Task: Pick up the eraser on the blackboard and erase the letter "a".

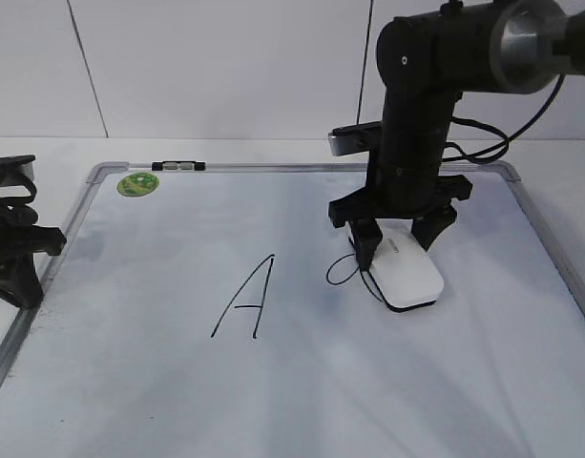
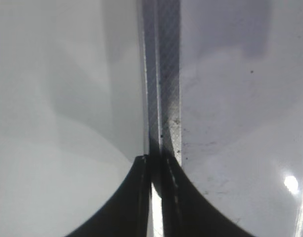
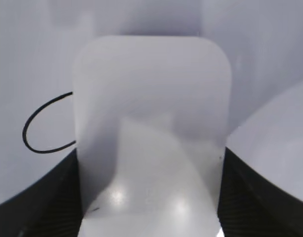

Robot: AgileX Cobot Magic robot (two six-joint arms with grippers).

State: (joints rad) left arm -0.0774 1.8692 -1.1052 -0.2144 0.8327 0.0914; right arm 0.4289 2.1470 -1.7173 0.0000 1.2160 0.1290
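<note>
The white eraser (image 1: 407,272) lies flat on the blackboard (image 1: 302,382), right of centre. My right gripper (image 1: 399,237) is shut on the eraser, one finger on each long side; the right wrist view shows the eraser (image 3: 151,128) filling the space between the jaws (image 3: 150,197). The eraser covers part of the letter "a" (image 1: 338,274); only its round loop shows at the eraser's left edge (image 3: 42,126). My left gripper (image 1: 25,250) rests at the board's left frame, shut and empty (image 2: 156,197).
A capital "A" (image 1: 249,298) is drawn left of the eraser. A green round magnet (image 1: 137,184) and a small clip (image 1: 178,166) sit at the board's far left edge. The board's metal frame (image 2: 163,98) runs under my left gripper.
</note>
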